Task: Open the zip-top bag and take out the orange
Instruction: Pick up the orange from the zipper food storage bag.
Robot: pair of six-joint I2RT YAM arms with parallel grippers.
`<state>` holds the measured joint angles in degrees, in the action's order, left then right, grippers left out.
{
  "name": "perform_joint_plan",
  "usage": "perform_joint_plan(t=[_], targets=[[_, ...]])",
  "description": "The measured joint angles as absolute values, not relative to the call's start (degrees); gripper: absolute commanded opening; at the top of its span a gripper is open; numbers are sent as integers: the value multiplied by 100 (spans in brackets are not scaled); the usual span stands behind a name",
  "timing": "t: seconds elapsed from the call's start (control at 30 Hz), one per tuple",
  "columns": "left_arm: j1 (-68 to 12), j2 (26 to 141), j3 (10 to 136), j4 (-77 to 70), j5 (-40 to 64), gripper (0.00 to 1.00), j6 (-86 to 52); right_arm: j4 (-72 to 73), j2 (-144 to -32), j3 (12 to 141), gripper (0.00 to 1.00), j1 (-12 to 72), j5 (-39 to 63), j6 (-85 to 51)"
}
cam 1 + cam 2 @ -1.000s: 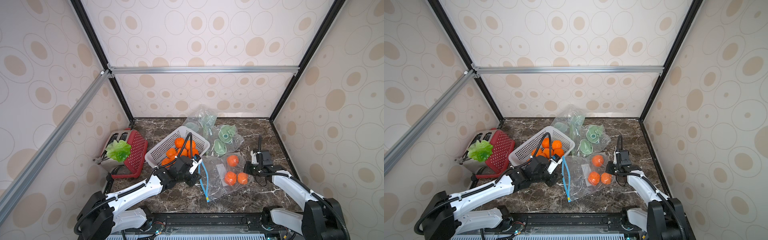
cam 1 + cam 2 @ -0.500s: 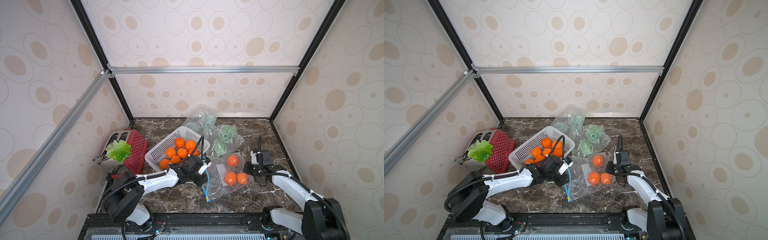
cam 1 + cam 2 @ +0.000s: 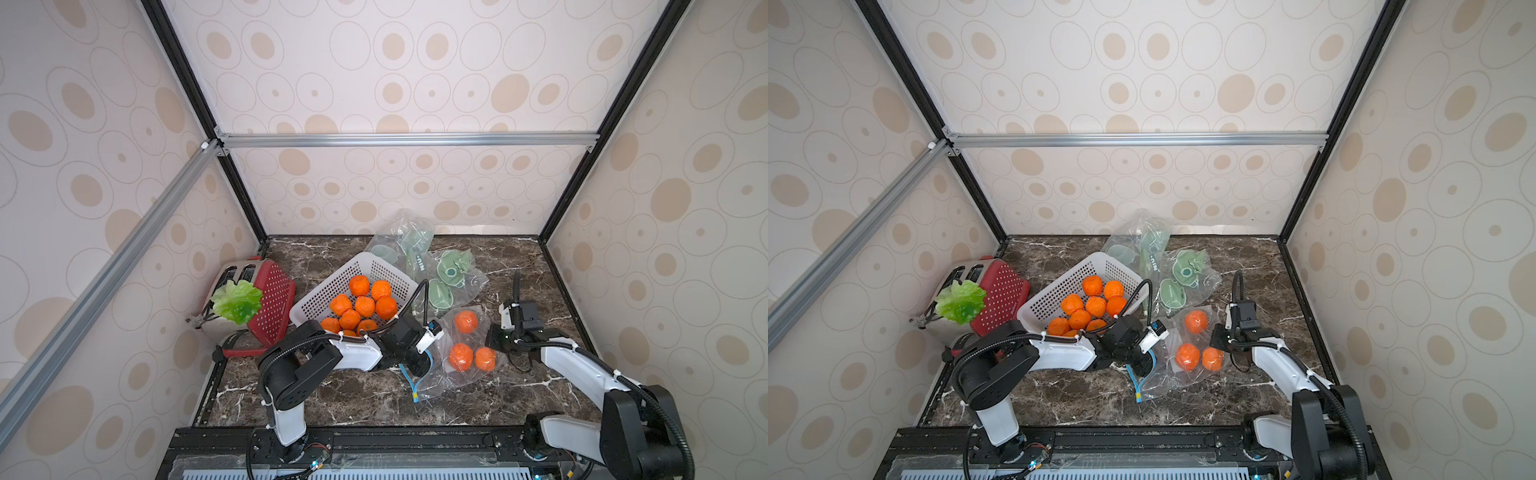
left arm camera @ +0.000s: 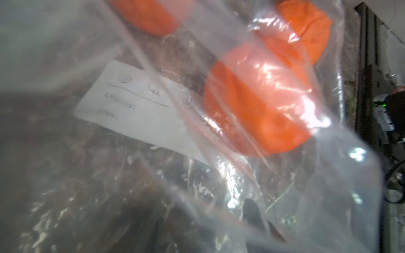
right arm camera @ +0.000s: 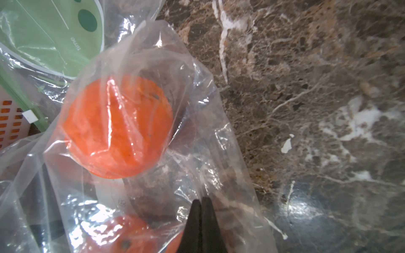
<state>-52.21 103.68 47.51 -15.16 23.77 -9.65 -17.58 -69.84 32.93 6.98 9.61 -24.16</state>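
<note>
The clear, crinkly plastic zip-top bag (image 3: pixel 440 380) lies on the brown marbled tabletop (image 3: pixel 332 399) between both pincers, holding 3 round, dimpled oranges (image 3: pixel 466 322). The right gripper (image 5: pixel 202 200) has its black jaws pressed together on the bag's film. The left gripper (image 3: pixel 419 363) sits at the blue zip edge (image 3: pixel 412 386); it is open, but its spread cannot be told.
</note>
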Motion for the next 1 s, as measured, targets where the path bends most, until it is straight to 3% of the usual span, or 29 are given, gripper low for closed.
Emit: perform_joint_plan(t=[0.4,1.0], targets=[[-5778,10676,4648,-2571,2084,99,-248,-1754,-7081,3293,0,698,1028,-2423],[-6066,11524,5325,-3573,1767,99,-82,-1614,-7393,3293,0,672,1396,-2528]])
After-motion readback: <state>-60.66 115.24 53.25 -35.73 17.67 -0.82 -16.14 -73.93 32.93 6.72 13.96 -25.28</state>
